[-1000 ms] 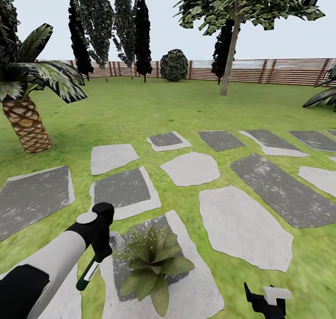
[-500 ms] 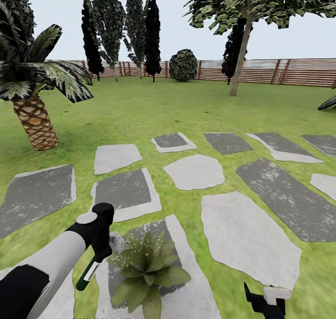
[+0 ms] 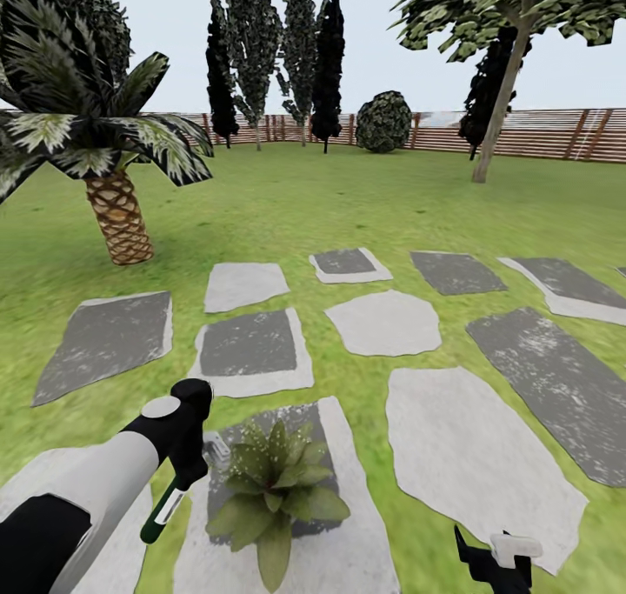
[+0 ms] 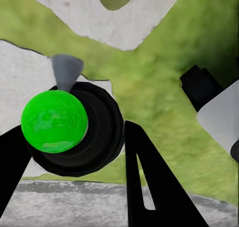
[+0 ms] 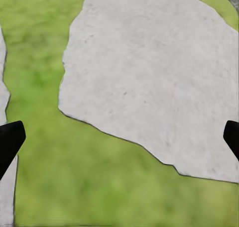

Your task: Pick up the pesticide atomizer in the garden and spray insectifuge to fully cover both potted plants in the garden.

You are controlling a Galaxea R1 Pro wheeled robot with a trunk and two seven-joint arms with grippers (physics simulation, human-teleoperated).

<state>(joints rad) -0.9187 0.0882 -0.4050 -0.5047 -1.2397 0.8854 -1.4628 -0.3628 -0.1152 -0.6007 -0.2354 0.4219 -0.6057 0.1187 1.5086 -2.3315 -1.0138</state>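
View swung left since a second ago; plant (image 3: pixel 276 485) unmoved. Left tool (image 3: pixel 185 465) clamping atomizer (image 3: pixel 165 509) beside speckled plant; right tool (image 3: pixel 497 559) wide, empty. Second plant to find.

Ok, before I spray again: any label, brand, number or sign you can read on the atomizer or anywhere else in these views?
None: no readable text anywhere.
Pesticide atomizer, held in the left gripper: dark green body with a white band, no lettering visible; from the left wrist view its green end is blank.
Potted plant, stepping stones and wooden fence: no signs or markings.
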